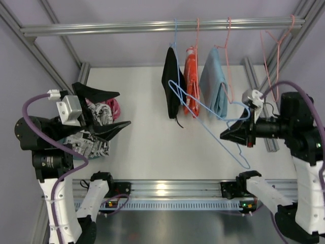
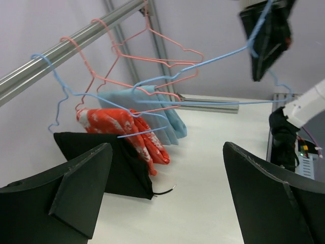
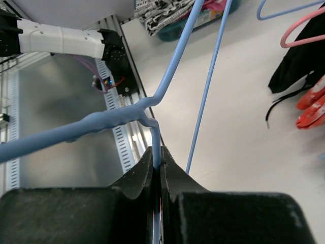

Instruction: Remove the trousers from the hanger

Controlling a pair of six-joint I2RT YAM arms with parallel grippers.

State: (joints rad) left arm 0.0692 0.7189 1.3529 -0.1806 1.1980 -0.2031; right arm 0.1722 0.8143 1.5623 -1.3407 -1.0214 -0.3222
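Observation:
The pink printed trousers (image 1: 110, 109) and the white, black-printed trousers (image 1: 90, 143) lie heaped at the table's left edge, off any hanger. Both show at the top of the right wrist view, the white pair (image 3: 162, 12) and the pink pair (image 3: 219, 5). My left gripper (image 1: 123, 109) hangs open and empty high above this heap; in its own view the gripper (image 2: 167, 178) faces the rail. My right gripper (image 1: 227, 134) is shut on the wire of a bare blue hanger (image 1: 217, 138), held off the rail over the table's right half. The clamped hanger wire (image 3: 117, 119) runs between the shut fingers.
A black garment (image 1: 171, 84), an orange one (image 1: 190, 81) and a light blue one (image 1: 214, 84) hang from hangers on the metal rail (image 1: 127, 26). Bare pink hangers (image 1: 277, 51) hang at the rail's right end. A metal track (image 1: 167, 189) runs along the near edge.

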